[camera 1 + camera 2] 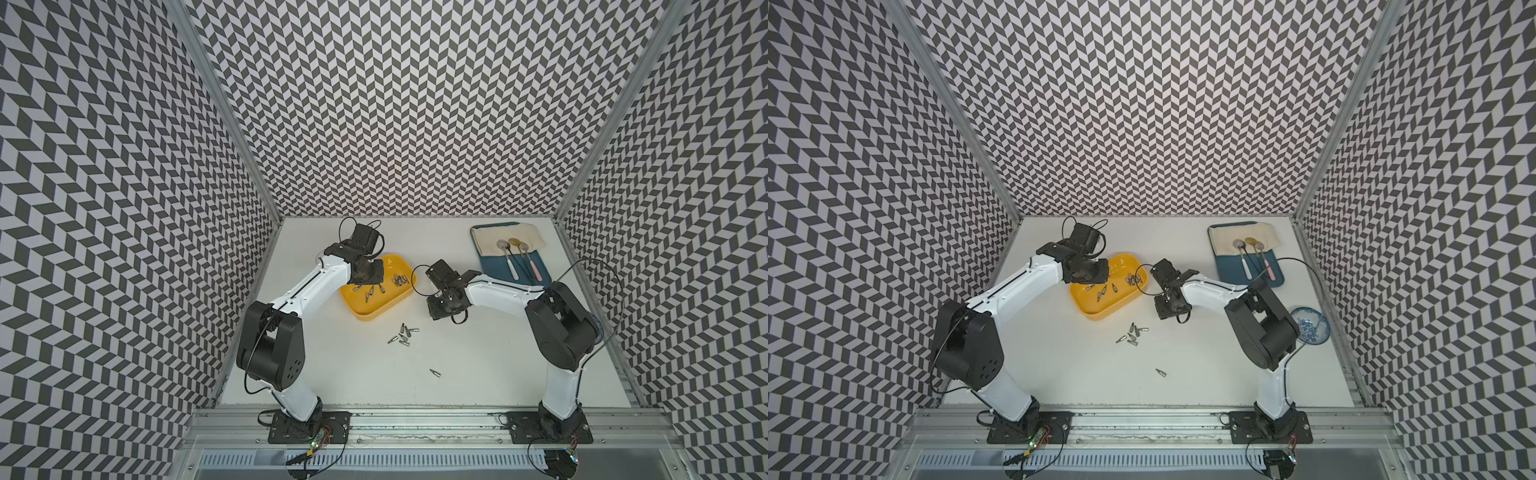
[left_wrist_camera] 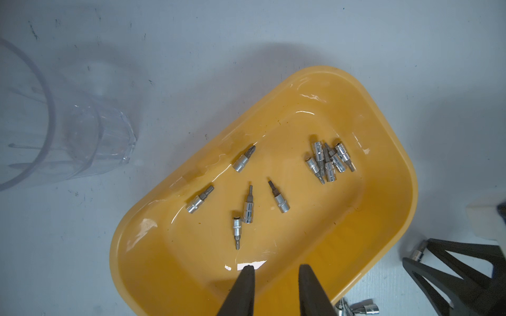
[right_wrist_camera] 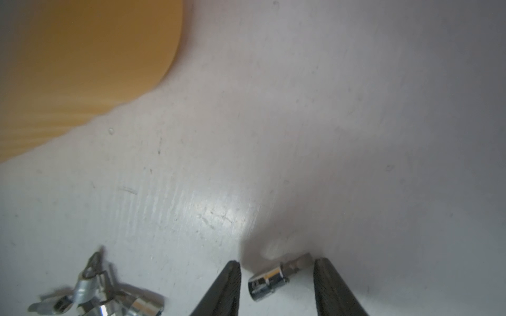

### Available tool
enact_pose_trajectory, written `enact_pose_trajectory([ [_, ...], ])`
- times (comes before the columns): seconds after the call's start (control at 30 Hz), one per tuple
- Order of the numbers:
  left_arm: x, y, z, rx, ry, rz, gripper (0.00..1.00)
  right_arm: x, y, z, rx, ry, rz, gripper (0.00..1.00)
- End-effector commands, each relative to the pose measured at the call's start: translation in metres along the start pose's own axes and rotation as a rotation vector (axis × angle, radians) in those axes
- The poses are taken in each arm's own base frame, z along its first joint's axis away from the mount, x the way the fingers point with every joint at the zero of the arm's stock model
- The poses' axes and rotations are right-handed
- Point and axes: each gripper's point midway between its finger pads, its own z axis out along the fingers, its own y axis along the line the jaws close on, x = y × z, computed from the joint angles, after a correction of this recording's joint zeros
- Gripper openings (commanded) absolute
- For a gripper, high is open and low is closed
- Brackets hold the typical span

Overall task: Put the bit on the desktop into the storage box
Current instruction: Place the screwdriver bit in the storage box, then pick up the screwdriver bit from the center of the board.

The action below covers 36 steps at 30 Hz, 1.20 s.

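Your right gripper (image 3: 277,262) sits low at the desktop (image 3: 301,136), jaws apart, straddling one bit (image 3: 273,276) that lies flat between the fingers. A gap shows at the socket end. The tip end is at or against the other finger, can't tell which. Not clamped. A small pile of bits (image 1: 402,334) lies just beside it, near the storage box (image 1: 376,313). A lone bit (image 1: 435,373) lies well apart, toward the rail (image 1: 415,419). Your left gripper (image 2: 276,269) hangs over the box, jaws partly open, nothing between them. The box floor holds a cluster of bits (image 2: 328,161) at one end plus five loose bits (image 2: 279,198). A glass cup (image 2: 82,142) stands beside the box.
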Motion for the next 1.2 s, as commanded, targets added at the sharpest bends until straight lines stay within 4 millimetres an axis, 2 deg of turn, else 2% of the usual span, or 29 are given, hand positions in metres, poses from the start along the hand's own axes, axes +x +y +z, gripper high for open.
enact_pose_trajectory([
  [0.0, 0.004, 0.006, -0.01, -0.009, -0.003, -0.006, 0.31, 0.018, -0.01, 0.016, 0.081, 0.07, -0.028, 0.46],
  [0.37, 0.014, 0.002, -0.027, 0.019, -0.019, -0.014, 0.32, 0.021, -0.005, 0.015, 0.094, 0.074, -0.044, 0.42],
  [0.77, 0.032, -0.008, -0.028, 0.032, 0.004, 0.004, 0.32, 0.031, -0.012, 0.013, 0.131, 0.099, -0.043, 0.39],
  [1.17, 0.046, -0.017, -0.032, 0.038, 0.012, -0.003, 0.32, 0.038, -0.012, 0.015, 0.116, 0.111, -0.042, 0.31],
])
